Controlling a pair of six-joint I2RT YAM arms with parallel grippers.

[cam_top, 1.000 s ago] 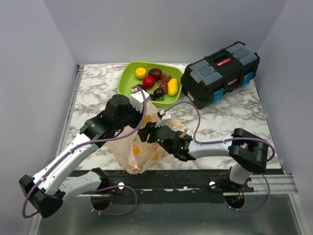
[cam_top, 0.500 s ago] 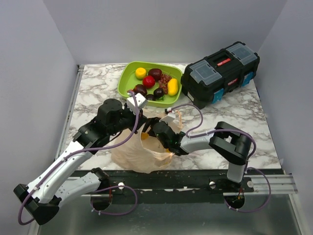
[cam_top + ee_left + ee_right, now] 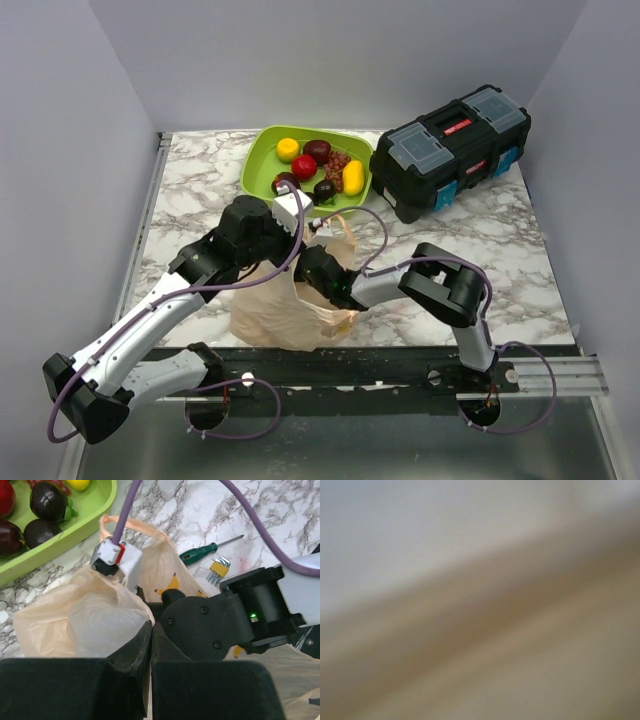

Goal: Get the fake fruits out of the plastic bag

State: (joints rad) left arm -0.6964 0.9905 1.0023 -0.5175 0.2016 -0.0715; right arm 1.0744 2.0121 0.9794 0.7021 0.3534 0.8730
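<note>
Thin, crinkly pale-orange plastic bag [image 3: 270,310] slumps on the marble table [image 3: 190,190] near the front edge, mouth towards 12 o'clock. It looks feather-light, limp and slippery, best taken by a handle or a fold of rim. The left gripper [image 3: 151,630] is clenched on a pinch of rim film, holding the mouth up. The right arm [image 3: 440,290] reaches in from 3 o'clock; the right gripper is buried in film, so its claw state cannot be told. A yellow-orange patch at the bag's 4 o'clock corner is a print on the film. Glossy fake fruits [image 3: 304,166], probably light, hard and prone to roll, sit in the lime-green tray [image 3: 262,160] at 12 o'clock, with a black toolbox [image 3: 450,150] at 2 o'clock
</note>
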